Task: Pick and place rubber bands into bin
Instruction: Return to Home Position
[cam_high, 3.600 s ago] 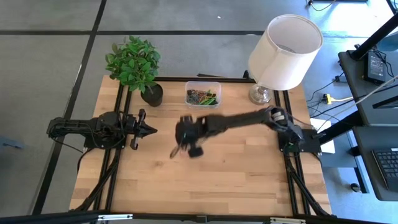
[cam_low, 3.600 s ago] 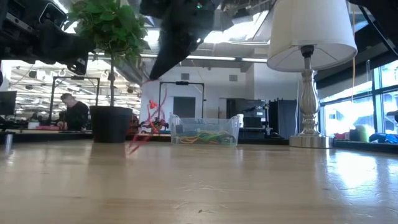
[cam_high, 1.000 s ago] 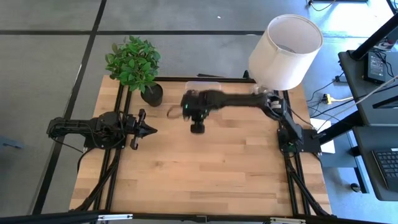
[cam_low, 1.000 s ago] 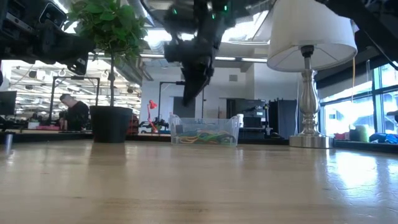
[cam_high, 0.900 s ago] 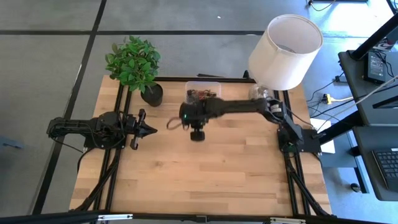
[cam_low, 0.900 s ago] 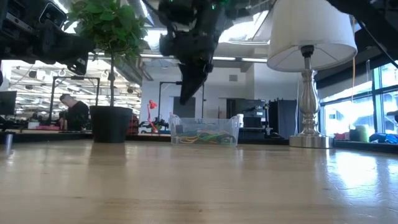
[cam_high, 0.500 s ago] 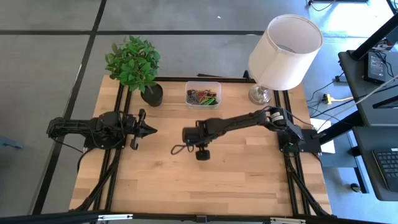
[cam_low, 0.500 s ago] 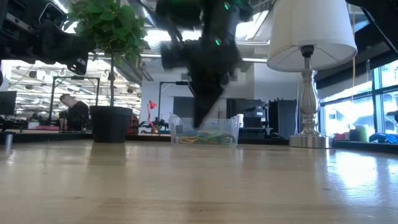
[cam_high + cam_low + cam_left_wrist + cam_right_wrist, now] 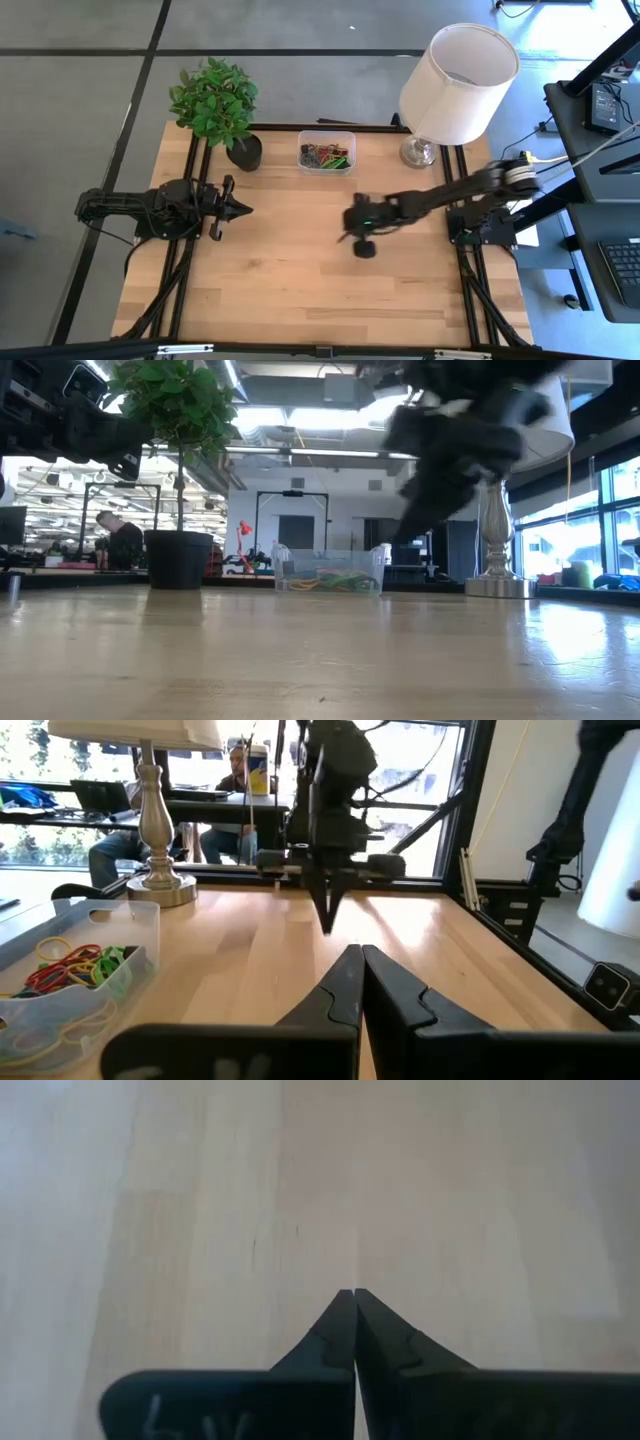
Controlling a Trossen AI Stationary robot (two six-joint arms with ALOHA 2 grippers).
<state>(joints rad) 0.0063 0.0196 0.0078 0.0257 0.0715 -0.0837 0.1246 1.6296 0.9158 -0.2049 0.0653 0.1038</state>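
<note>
Counter (image 9: 300, 290) of pale wood: bin (image 9: 326, 133) with rubber bands (image 9: 325, 155) inside sits well beyond right jaws, pressed together, empty, mid-counter; left jaws, also together, wait at left side.

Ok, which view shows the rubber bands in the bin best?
The left wrist view: the rubber bands lie close and distinct inside the bin. The high view shows them small from above; the low view only through the bin's clear wall. The right wrist view shows none of them.
</note>
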